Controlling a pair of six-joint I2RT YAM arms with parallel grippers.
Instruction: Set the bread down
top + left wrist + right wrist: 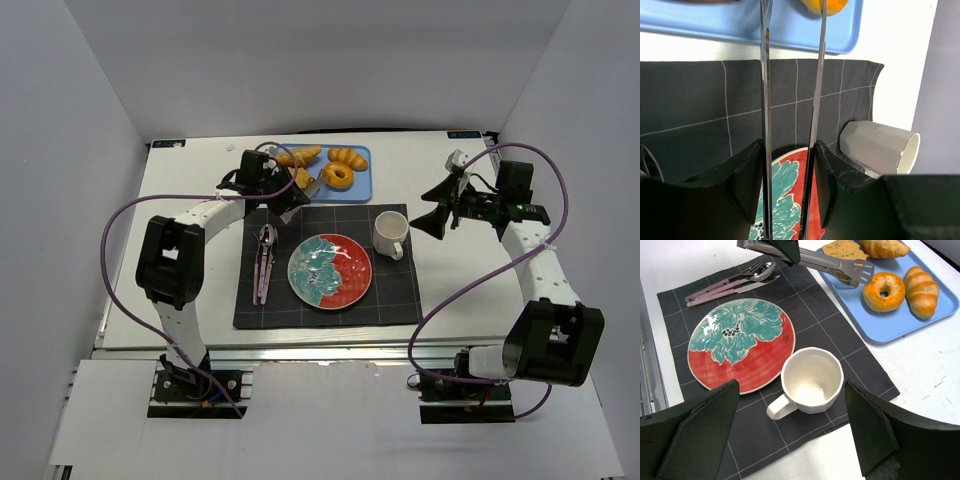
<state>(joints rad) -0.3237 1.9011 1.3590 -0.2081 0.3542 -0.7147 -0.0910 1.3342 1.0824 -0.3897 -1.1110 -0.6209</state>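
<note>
Golden-orange and glossy, the bread (884, 291) is lying flat on a blue tray (910, 322) at the far side of the table, its dark hole facing straight up. Being a round ring, it is showing no long axis and pointing no particular way. An oval ridged roll (922, 291) is lying just beside it on the side nearer the tray's corner, and a brown slice (845, 249) and another golden roll (885, 247) are sitting further along the tray. The left gripper (788, 172) is clamping a pair of metal tongs (810, 259) between its fingers. The slotted tong tips are reaching over the tray edge by the brown slice, just short of the bread and not gripping it; whether they are touching the slice cannot be told. The right gripper (432, 220) is hanging above the table with its jaws spread wide, holding nothing. Nearer the arms, a dark checked placemat (840, 325) is carrying a red and teal plate (740, 342), a white mug (811, 382) standing upright between the plate and the right gripper, and cutlery (730, 284) lying beside the plate.
</note>
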